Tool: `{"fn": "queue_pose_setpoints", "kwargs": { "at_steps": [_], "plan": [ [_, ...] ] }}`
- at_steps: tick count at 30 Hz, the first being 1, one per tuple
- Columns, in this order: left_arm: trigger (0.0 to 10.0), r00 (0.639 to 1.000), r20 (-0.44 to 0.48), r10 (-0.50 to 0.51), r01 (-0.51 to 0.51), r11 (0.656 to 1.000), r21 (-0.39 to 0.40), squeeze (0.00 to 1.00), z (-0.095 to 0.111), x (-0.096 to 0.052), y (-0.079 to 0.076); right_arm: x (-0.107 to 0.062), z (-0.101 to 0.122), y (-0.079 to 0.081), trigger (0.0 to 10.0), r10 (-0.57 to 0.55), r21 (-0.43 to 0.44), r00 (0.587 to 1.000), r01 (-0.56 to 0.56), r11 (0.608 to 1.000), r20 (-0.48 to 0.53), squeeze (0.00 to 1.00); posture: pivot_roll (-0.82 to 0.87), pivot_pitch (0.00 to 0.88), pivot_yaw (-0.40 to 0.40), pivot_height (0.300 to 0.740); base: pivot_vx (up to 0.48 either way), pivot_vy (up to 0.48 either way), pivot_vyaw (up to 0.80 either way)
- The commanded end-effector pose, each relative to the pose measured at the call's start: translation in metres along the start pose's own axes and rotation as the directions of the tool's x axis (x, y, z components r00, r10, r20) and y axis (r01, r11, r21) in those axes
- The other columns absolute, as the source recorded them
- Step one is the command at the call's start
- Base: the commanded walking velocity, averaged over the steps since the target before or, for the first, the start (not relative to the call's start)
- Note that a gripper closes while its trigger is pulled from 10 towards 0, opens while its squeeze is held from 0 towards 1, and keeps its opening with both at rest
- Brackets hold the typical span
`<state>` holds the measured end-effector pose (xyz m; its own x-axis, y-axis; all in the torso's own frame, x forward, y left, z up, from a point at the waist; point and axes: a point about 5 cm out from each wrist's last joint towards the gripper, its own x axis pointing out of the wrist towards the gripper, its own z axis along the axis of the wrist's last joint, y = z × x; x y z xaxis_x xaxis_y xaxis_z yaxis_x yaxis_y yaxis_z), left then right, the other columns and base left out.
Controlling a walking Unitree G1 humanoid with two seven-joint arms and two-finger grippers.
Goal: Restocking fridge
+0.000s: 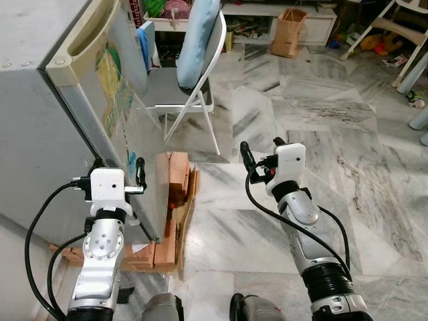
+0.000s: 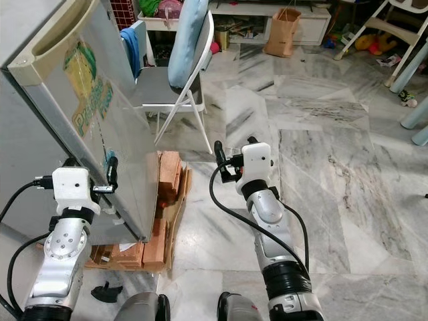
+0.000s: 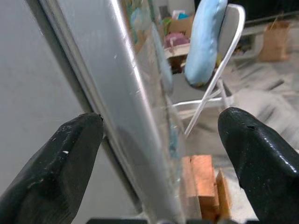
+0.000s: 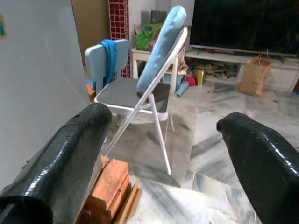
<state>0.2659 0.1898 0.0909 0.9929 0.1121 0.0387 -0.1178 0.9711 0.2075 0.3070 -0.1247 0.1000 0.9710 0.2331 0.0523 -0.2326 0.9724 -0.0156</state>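
Black-fingered left gripper (image 3: 154,154) straddles the fridge door (image 1: 127,100) edge, spread wide (right gripper (image 4: 163,140) likewise open).

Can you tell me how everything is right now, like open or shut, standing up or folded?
Fridge door: shut, its edge between the left tool's fingers.
Left tool: open, straddling the door edge.
Right tool: open, empty, in the air over the floor.
Folding chair: unfolded, standing, a blue cushion against its back.
Paper bag: upright on the floor.
Bricks: stacked under the fridge.
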Motion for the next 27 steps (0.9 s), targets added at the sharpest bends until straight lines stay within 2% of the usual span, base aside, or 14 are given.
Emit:
{"fn": "queue_pose_setpoints", "kwargs": {
  "at_steps": [1,8,12,14,16,20,22,24,27],
  "plan": [
    [10.0,1.000,0.002,0.007,-0.007,1.000,-0.011,0.00,0.000,0.005,0.001,0.000,0.002,0.000,10.0,0.001,0.002,1.000,-0.001,1.000,0.001,0.00,0.11,0.096,0.009,0.740,0.000,0.000,0.00],
    [10.0,0.998,0.048,0.041,-0.043,0.998,0.042,0.00,0.013,0.029,0.010,0.001,0.002,0.004,10.0,0.024,0.019,1.000,-0.024,1.000,-0.008,0.00,0.12,0.101,-0.005,0.740,0.000,0.000,0.00],
    [10.0,0.996,0.047,0.081,-0.083,0.995,0.060,0.00,0.013,0.037,0.021,-0.002,0.004,0.009,10.0,0.079,0.029,0.997,-0.079,0.996,0.002,0.00,0.11,0.105,-0.002,0.740,0.000,0.000,0.00],
    [10.0,0.996,0.045,0.081,-0.083,0.995,0.060,0.00,0.013,0.038,0.022,-0.005,0.004,0.008,10.0,0.093,0.001,0.996,-0.093,0.996,0.002,0.00,0.11,0.108,-0.001,0.740,0.000,0.000,0.00],
    [10.0,0.996,0.044,0.078,-0.080,0.996,0.051,0.00,0.013,0.039,0.021,-0.008,0.001,0.009,10.0,0.111,0.012,0.994,-0.111,0.994,-0.009,0.00,0.11,0.109,-0.003,0.740,0.000,0.000,0.00],
    [10.0,0.998,0.061,0.019,-0.020,1.000,0.012,0.00,0.019,0.044,0.010,-0.017,-0.007,0.012,10.0,0.196,0.078,0.979,-0.191,0.978,-0.061,0.00,0.11,0.109,-0.007,0.740,0.000,0.000,0.00],
    [10.0,0.992,0.104,-0.073,0.065,0.995,0.075,0.00,0.027,0.047,-0.004,-0.026,-0.013,0.007,10.0,0.219,0.074,0.968,-0.211,0.975,-0.123,0.00,0.11,0.104,-0.014,0.740,0.000,0.000,0.00],
    [10.0,0.979,0.130,-0.160,0.140,0.979,0.147,0.00,0.032,0.048,-0.015,-0.036,-0.014,0.001,10.0,0.234,0.112,0.963,-0.220,0.969,-0.137,0.00,0.12,0.101,-0.018,0.740,0.000,0.000,0.00],
    [10.0,0.950,0.146,-0.278,0.250,0.951,0.181,0.00,0.038,0.049,-0.032,-0.057,-0.017,-0.006,10.0,0.265,0.104,0.952,-0.251,0.962,-0.151,0.00,0.11,0.097,-0.014,0.740,0.000,0.000,0.00]
  ]
}}
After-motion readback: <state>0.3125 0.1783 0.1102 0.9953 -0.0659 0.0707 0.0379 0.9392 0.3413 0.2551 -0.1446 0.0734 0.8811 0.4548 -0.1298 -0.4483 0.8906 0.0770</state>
